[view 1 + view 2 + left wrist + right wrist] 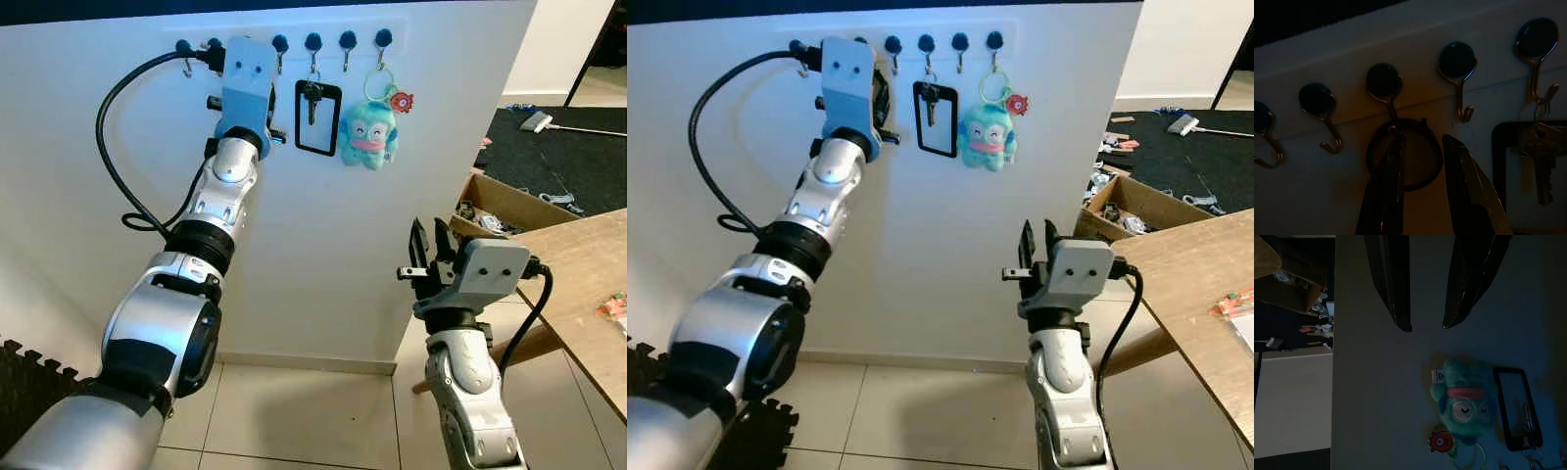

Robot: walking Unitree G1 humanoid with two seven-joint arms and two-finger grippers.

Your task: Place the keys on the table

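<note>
Barely starting: left claw point(1422, 186), fingers apart, reaching around a dark ring point(1404, 154) on a hook; keys point(312, 101) hanging beside; bench point(588, 284) waiting.

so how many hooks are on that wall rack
7 hooks, one row. From the robot's left: two bare, one behind the left gripper holding a dark ring, one bare, one with the keys, one bare, one with the plush.
</note>
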